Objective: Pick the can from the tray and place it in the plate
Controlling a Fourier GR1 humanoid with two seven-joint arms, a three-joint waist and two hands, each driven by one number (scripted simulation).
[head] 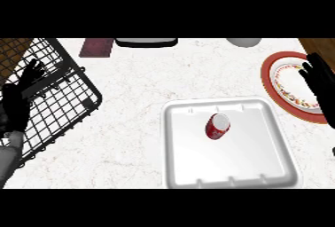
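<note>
Well inside the tray [196,159] lies the can [218,126], left robot hand [16,99] and right robot hand [321,84] spread empty.

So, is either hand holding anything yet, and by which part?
Nothing is held. The red cylindrical can sits free in the white square tray; the left hand and the right hand are both open.

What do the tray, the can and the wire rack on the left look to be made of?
The tray is white and matte, with a moulded rounded rim and small notches, so it is likely foam or plastic. The can has a glossy red body and a pale silvery end, so it is probably painted metal. The rack is thin black crossing wires in a frame, apparently coated metal.
</note>
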